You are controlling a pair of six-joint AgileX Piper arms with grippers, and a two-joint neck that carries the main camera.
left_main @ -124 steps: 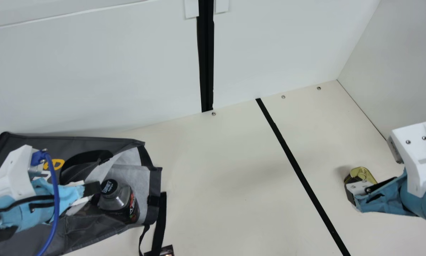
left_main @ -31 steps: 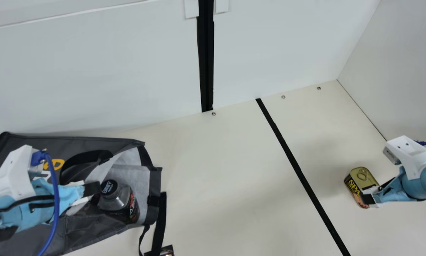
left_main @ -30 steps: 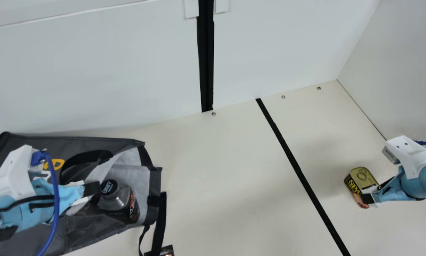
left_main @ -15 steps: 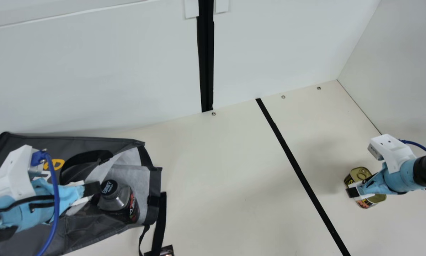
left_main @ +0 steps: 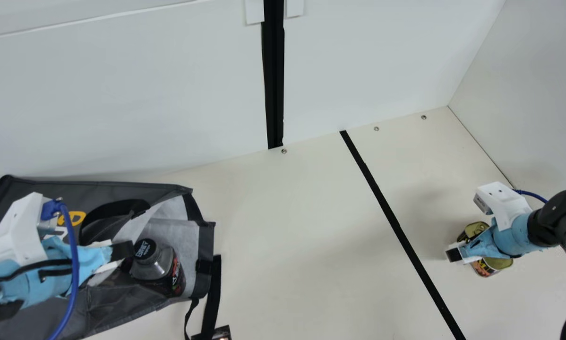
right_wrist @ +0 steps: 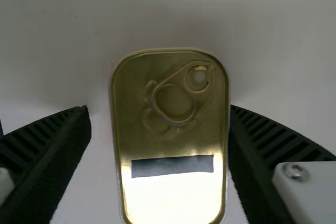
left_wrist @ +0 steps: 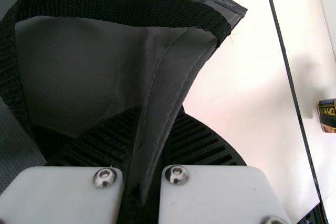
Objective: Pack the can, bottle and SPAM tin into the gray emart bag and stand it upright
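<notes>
Right gripper (left_main: 458,253): jaws apart, astride the SPAM tin (right_wrist: 170,140), one side clear of it, the other close along its edge (contact cannot be told). Left gripper (left_main: 117,251): jaws clamped on a fold of the gray emart bag (left_main: 136,186), with a black handle (left_wrist: 100,1) looping near them. Just beside these jaws, the bottle (left_main: 153,264) occupies the bag's mouth. Between the grippers, a black line (left_main: 397,226) crosses the bench (left_main: 306,231).
</notes>
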